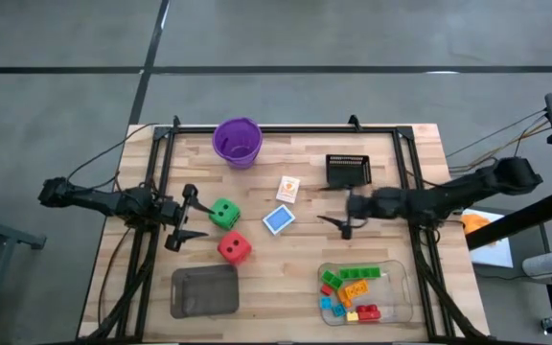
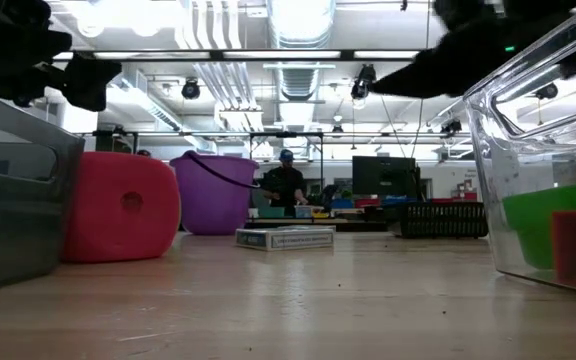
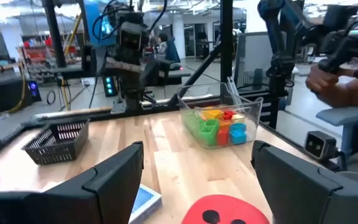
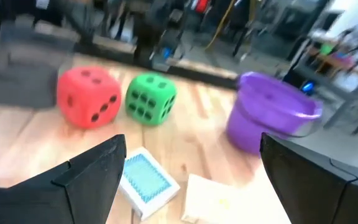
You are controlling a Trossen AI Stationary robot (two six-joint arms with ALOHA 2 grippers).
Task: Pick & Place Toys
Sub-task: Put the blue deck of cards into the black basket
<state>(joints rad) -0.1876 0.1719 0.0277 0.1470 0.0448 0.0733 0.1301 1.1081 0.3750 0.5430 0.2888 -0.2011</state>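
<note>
Left gripper (image 1: 188, 218) held open beside green die (image 1: 223, 213) and red die (image 1: 234, 247), right gripper (image 1: 342, 217) held open, empty, near blue card (image 1: 278, 220), bricks (image 1: 351, 292) seen in clear tray (image 1: 402, 278)

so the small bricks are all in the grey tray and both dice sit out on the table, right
Not quite: the bricks lie in the clear tray, not the grey tray, as the high view shows. The green die and red die do sit on the table.

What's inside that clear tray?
The clear tray holds a heap of bricks: green, orange, yellow, blue, red. Any pieces underneath the heap are hidden.
</note>
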